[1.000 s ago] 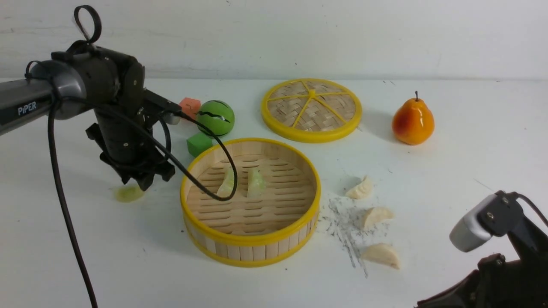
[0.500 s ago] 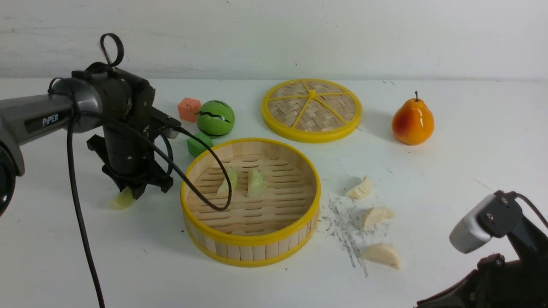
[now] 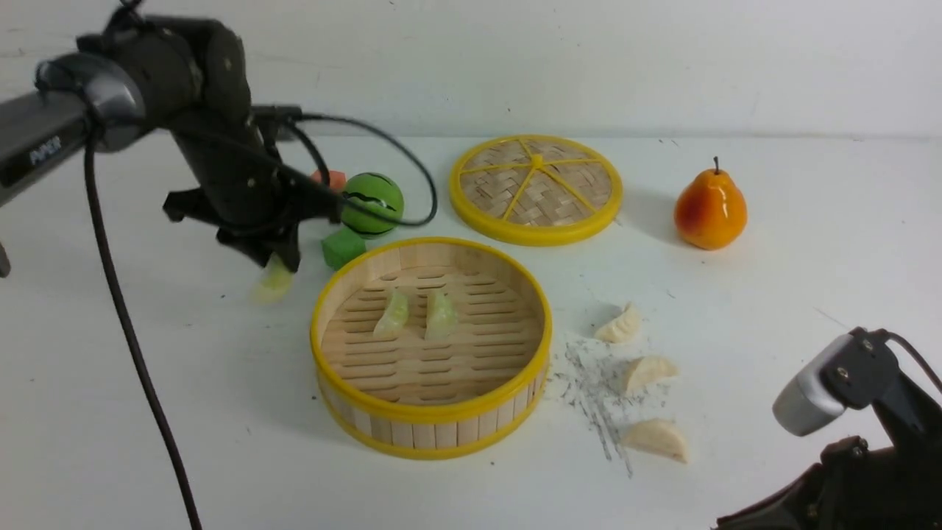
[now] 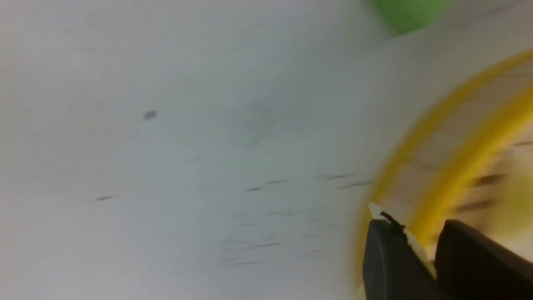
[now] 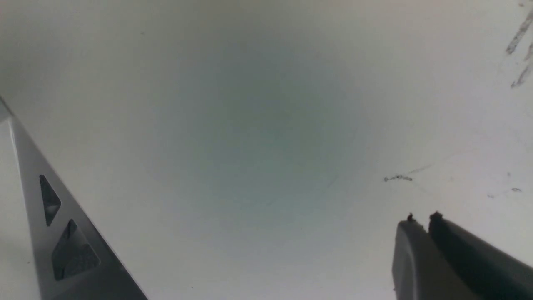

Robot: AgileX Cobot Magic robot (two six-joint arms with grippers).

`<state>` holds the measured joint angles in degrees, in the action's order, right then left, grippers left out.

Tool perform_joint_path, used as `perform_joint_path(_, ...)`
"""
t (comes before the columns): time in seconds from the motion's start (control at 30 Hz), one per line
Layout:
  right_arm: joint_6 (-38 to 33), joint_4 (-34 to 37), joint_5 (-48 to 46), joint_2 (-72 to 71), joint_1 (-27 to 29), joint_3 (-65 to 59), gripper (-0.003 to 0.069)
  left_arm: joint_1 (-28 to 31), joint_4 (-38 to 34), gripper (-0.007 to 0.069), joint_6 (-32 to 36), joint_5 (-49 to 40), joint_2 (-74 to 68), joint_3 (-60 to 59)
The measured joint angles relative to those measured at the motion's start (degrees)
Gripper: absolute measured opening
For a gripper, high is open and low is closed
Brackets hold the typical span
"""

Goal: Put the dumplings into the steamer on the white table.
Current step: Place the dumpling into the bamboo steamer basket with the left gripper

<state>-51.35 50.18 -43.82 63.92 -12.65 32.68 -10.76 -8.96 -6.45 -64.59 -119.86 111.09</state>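
The steamer (image 3: 430,412) stands mid-table on the white table (image 3: 147,412). Two pale green dumplings (image 3: 391,313) (image 3: 440,313) lie on its floor. My left gripper (image 3: 278,259) is shut on a third pale green dumpling (image 3: 272,284) and holds it above the table, left of the steamer's rim. In the left wrist view the gripper (image 4: 413,227) pinches the dumpling (image 4: 418,249) beside the blurred steamer rim (image 4: 466,166). Three cream dumplings (image 3: 619,324) (image 3: 645,372) (image 3: 656,439) lie on the table right of the steamer. My right gripper (image 5: 421,219) is shut and empty over bare table.
The flat woven lid (image 3: 535,188) lies behind the steamer. A pear (image 3: 710,210) stands at the back right. A green ball (image 3: 374,202), a green cube (image 3: 341,247) and an orange cube (image 3: 335,178) sit behind the left gripper. The right arm's wrist (image 3: 839,383) is at the lower right.
My left gripper came down on the green dumpling on the table, shut on it, then lifted it up and to the right toward the steamer. The right arm has not moved.
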Motion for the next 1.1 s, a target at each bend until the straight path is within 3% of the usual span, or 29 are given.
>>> perform_joint_path(0.13,0.0,0.0,0.0,0.0,0.0,0.0,0.0051,-3.9,-13.8,0.0132,1.5,2.5,1.1,1.8)
perform_joint_path(0.27,0.0,0.0,0.1,0.0,0.0,0.0,0.0053,-10.0,-16.9,0.0132,0.7,7.9,-1.2,1.8)
perform_joint_path(0.5,0.0,0.0,0.1,0.0,0.0,0.0,0.0059,-14.7,-13.2,0.0132,-6.7,16.4,-7.5,1.8)
perform_joint_path(0.93,0.0,0.5,-0.2,0.0,0.0,0.0,0.006,-15.0,-8.3,0.0144,-19.0,18.8,-11.5,1.9)
perform_joint_path(1.1,0.0,0.6,-0.3,0.0,0.0,0.0,0.0057,-15.0,-7.9,0.0316,-18.7,17.2,-11.6,1.9)
